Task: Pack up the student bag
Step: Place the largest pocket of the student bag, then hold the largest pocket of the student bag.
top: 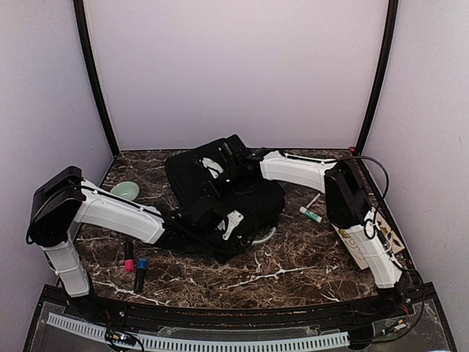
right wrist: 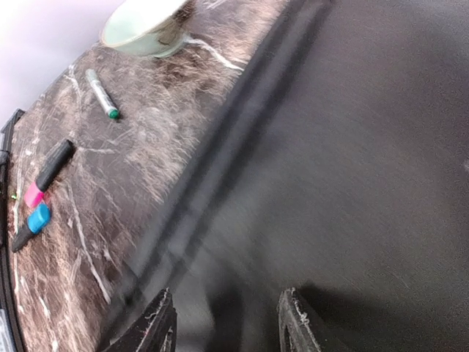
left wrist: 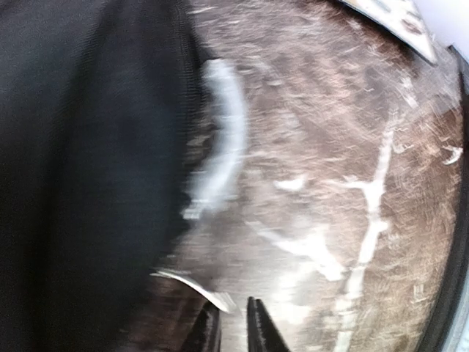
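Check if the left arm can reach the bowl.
Probably yes: the bowl sits in the open just beyond the left arm, nothing between them, though it must turn away from the bag.

Pale, plain walls close this booth in on three sides. The back wall (top: 234, 73) fills the upper middle of the frame, and the left wall (top: 37, 95) and right wall (top: 436, 110) slant in at the edges. Two black posts (top: 95, 81) mark the back corners. The surface (top: 293, 275) is dark brown marble with white veins, softly and evenly lit. A white slotted strip (top: 220, 342) runs along the bottom edge.
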Robot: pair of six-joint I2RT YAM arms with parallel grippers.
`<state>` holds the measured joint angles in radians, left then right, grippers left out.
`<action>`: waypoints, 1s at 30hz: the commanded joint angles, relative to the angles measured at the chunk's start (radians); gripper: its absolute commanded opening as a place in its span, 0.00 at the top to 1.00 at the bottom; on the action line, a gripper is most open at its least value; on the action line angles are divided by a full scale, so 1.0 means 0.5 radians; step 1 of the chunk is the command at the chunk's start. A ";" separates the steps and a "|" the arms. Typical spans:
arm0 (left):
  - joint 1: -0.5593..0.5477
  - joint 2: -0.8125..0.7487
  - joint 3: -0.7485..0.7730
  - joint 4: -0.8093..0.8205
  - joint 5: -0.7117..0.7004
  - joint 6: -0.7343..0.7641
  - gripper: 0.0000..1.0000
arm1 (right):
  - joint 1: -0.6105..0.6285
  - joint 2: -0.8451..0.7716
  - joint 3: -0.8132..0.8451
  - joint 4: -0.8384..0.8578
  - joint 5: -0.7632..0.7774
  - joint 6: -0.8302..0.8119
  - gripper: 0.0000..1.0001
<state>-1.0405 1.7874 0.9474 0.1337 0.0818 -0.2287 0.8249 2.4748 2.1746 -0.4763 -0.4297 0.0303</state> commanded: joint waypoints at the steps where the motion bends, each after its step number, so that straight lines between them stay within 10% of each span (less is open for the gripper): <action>1: -0.105 -0.190 0.125 -0.234 0.048 0.015 0.77 | -0.116 -0.412 -0.159 -0.098 0.116 -0.068 0.52; 11: -0.199 -0.504 0.389 -0.994 -0.473 0.247 0.50 | -0.203 -1.562 -1.190 0.237 0.525 -0.217 0.48; 16: -0.185 -0.552 0.406 -1.164 -0.716 0.562 0.20 | -0.259 -2.024 -1.750 0.371 0.576 -0.295 0.00; 21: -0.110 -0.481 0.398 -1.156 -0.707 0.795 0.18 | -0.282 -2.182 -2.013 0.094 0.176 -0.442 0.02; 30: 0.045 -0.236 0.423 -0.974 -0.621 0.947 0.28 | -0.288 -2.114 -2.346 0.025 -0.164 -0.554 0.45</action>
<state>-1.0401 1.6211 1.1313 -0.3820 -0.2405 0.1799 0.6849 1.4128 1.0592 -0.4908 -0.4191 -0.2329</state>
